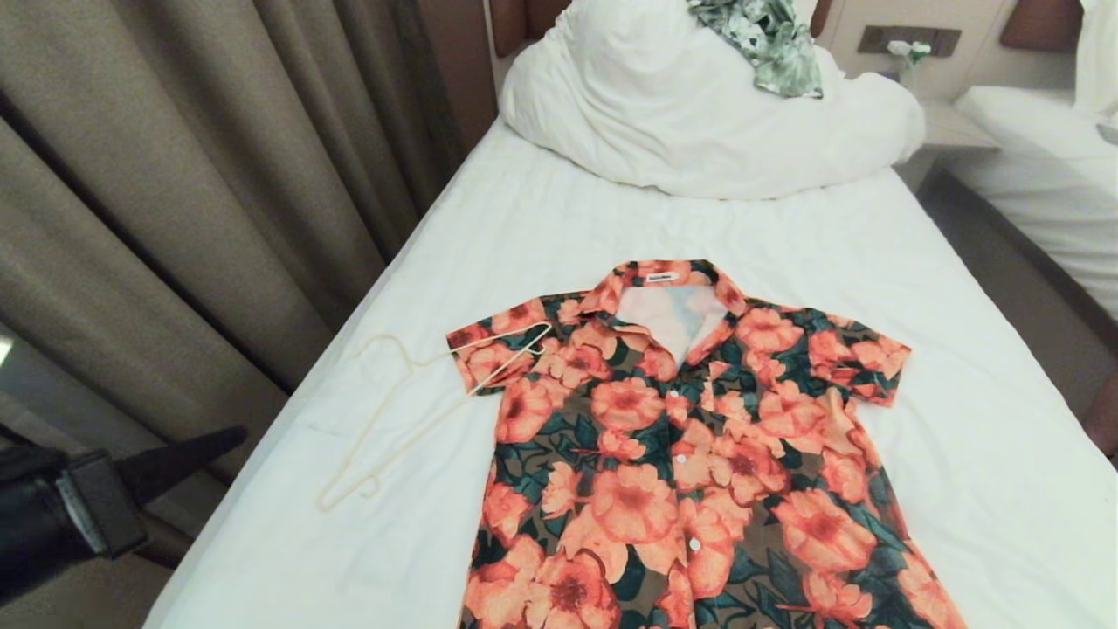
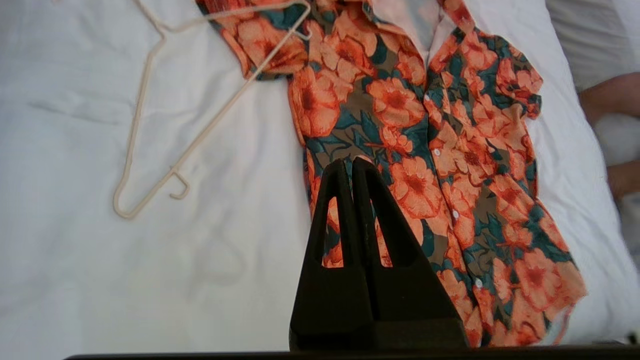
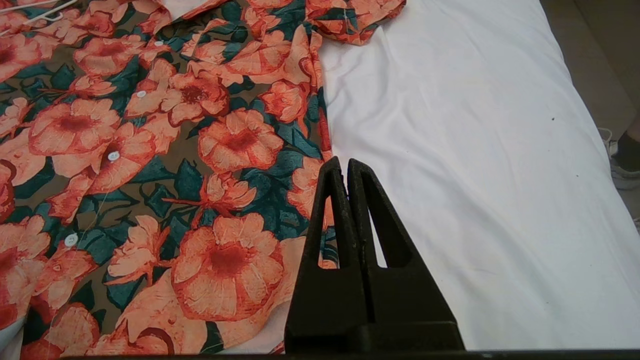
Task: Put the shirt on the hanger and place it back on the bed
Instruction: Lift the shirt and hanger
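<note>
The floral shirt (image 1: 690, 454) lies flat and face up on the bed (image 1: 524, 227), collar toward the bunched duvet (image 1: 699, 122), buttoned below an open neck. The cream wire hanger (image 1: 410, 411) lies on the sheet beside it, one corner resting on the shirt's sleeve. The left claw (image 1: 234, 435) hangs off the bed's left edge, fingers pressed together and empty. The right claw (image 3: 344, 165), likewise closed on nothing, appears to hover over the shirt's right-hand edge
</note>
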You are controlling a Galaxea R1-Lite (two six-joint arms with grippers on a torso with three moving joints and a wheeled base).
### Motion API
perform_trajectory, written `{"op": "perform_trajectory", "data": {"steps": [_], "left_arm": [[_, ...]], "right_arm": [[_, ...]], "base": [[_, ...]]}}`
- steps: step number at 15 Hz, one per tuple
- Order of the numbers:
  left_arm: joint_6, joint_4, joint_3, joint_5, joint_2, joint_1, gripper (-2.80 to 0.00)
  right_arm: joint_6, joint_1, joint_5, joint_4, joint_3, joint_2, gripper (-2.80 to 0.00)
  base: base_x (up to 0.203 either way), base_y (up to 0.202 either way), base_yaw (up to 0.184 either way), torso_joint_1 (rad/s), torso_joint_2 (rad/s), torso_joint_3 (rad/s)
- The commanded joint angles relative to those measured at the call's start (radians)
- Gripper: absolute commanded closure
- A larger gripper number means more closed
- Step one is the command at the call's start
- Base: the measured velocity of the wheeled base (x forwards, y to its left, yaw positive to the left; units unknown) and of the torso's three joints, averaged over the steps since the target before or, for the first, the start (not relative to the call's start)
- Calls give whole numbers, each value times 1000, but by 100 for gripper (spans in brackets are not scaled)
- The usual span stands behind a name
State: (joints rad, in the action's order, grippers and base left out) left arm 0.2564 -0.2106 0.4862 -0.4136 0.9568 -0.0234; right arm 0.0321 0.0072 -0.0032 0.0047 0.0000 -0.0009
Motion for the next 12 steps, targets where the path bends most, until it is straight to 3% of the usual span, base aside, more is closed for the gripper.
{"op": "perform_trajectory", "data": {"steps": [1, 3, 8, 10, 12], "left_arm": [[-28, -2, 31, -201, 174, -148, 0], [-87, -3, 56, -325, 273, -213, 0], [-176, -10, 126, -616, 547, -286, 0], [-236, -10, 169, -677, 674, -288, 0], [-305, -8, 246, -698, 829, -282, 0]], "right_arm": [[0, 0, 0, 0, 0, 1, 0], [0, 0, 0, 0, 0, 1, 0], [0, 0, 0, -1, 0, 1, 0], [0, 0, 0, 0, 0, 1, 0], [0, 1, 0, 0, 0, 1, 0]], "base": [[0, 0, 0, 0, 0, 0], [0, 0, 0, 0, 0, 0], [0, 0, 0, 0, 0, 0], [0, 0, 0, 0, 0, 0], [0, 0, 0, 0, 0, 0]]}}
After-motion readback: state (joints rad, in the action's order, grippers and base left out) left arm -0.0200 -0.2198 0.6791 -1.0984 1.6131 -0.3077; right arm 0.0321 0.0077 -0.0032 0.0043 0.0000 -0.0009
